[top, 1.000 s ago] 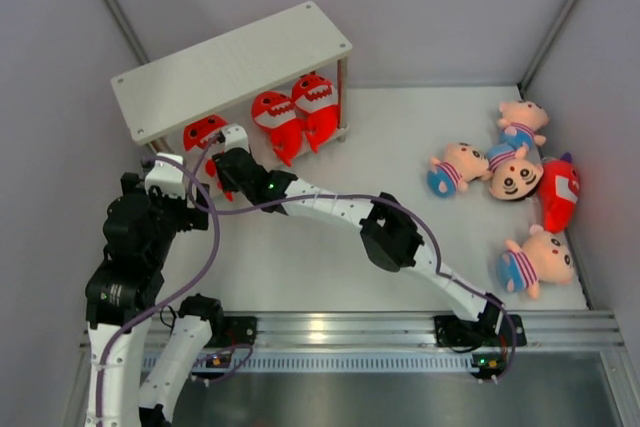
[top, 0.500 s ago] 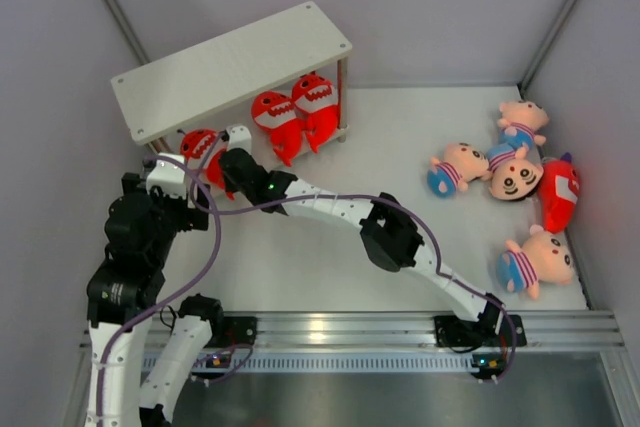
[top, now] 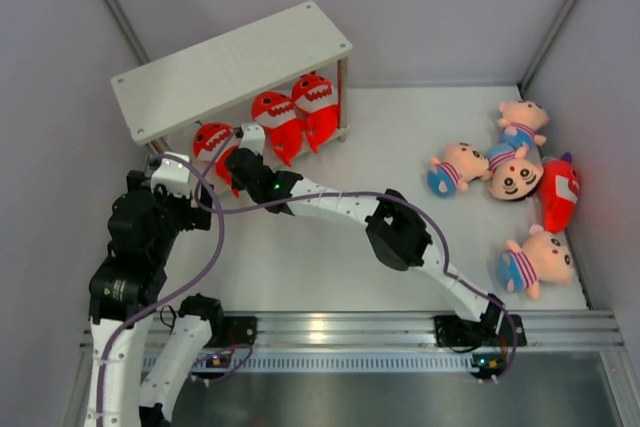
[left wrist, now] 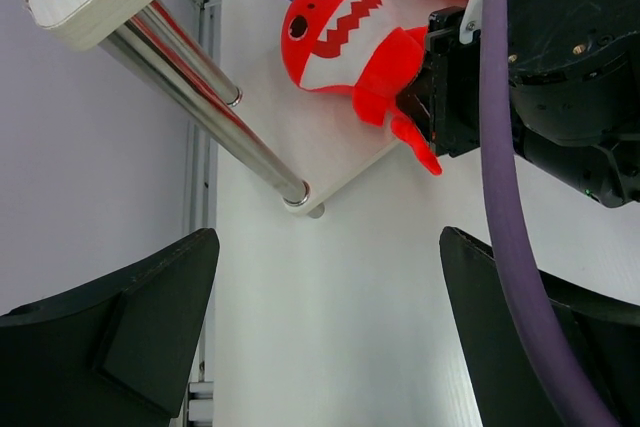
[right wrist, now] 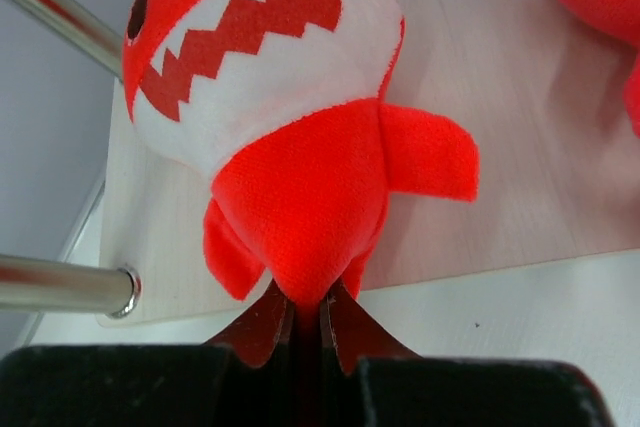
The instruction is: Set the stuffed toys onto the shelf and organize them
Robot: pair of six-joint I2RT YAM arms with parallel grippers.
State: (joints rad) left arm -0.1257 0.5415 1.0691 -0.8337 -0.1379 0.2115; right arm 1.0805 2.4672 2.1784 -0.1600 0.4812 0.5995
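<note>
Right gripper (right wrist: 298,319) is pinched nearly closed on the tail of a red shark (right wrist: 285,117), which lies on its back on the lower board (right wrist: 520,147) of the shelf (top: 230,62), at its left end, toothy face toward the far side and tail hanging just over the near edge. A metal leg (right wrist: 60,285) stands just left of it at the near corner. Further right on that board two more sharks (top: 275,117) sit side by side, apart from the held one. Left gripper (left wrist: 325,337) hangs with its jaws spread wide and nothing between them, above bare table (left wrist: 330,277) just near the shelf's left corner. Well away at the right side of the table lie the four dolls (top: 515,179) in a loose cluster, with the last shark (top: 560,192) among them against the right wall. By the look of it the step in hand is setting the third shark into the row on the lower tier, so roughly a third of the toys are housed and the top board is bare. The next move calls for the right jaws to let go of the tail and back out toward the near side without dragging the toy off the edge; a nudge further in may help, since the tail overhangs. After that the reach is a long one across to the right for the remaining shark and the dolls.
</note>
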